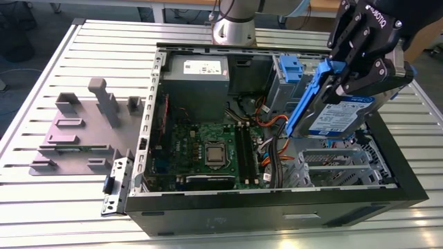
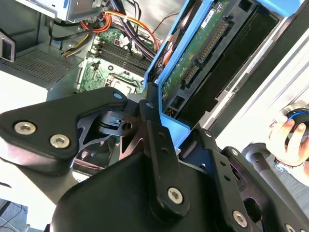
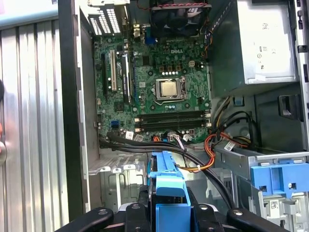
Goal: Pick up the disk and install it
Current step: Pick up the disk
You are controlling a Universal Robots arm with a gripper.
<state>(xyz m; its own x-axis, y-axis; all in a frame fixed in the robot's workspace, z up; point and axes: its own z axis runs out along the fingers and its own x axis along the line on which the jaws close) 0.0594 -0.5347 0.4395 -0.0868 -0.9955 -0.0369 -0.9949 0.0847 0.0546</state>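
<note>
The pincer (image 1: 368, 82) is clenched on the disk (image 1: 337, 117), its fingers pressing the two flat faces near one end. The disk hangs from it on a slant, label face out, one long edge down. It is held up in the air over the open computer case (image 1: 277, 200) that lies on the table (image 1: 62, 218), and as far as I can tell it touches nothing but the pincer.

Straight below the pincer sits a bare metal drive cage (image 1: 333, 165). A bundle of orange and black cables (image 1: 271, 123) runs just beside the disk's lower edge, and past those lies the green motherboard (image 1: 207, 150). Further off from the pincer, at the far wall of the case, are a grey power-supply box (image 1: 196, 70) and a separate blue caddy (image 1: 291, 67). In the second wrist view the disk's green underside and its connector strip face the camera. In the first wrist view a blue rail end juts out ahead of the pincer, over the cables.

I judge the pick-up done and the install in hand: the disk is over the case but not seated. Seating it calls for squaring the tilted disk to its bay so both rails enter evenly, with the connector end facing the cables and none of them trapped beneath.
</note>
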